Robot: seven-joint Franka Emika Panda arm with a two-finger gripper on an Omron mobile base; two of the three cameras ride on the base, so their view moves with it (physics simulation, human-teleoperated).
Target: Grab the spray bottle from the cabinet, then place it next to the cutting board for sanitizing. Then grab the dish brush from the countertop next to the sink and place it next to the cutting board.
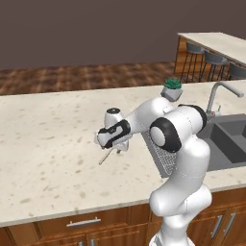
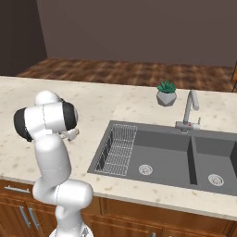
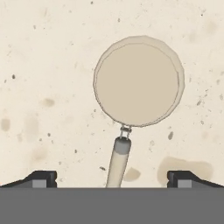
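The dish brush lies flat on the speckled countertop [image 1: 48,134], to the left of the sink [image 1: 230,139]. In the hand view I see its round pale head [image 3: 138,81] and its tan handle [image 3: 119,164], which runs down between my fingertips. My gripper [image 3: 112,179] hovers straight above it, open, with nothing held. From the left base view the gripper [image 1: 117,145] points down over the brush, whose handle [image 1: 105,156] sticks out to the lower left. The spray bottle, the cabinet and the cutting board are out of view.
A wire rack [image 2: 118,148] sits in the left basin of the sink [image 2: 166,139], just right of my arm. A curved grey faucet [image 2: 190,109] and a small potted plant [image 2: 165,95] stand behind the sink. Wooden drawers [image 1: 84,223] run under the counter.
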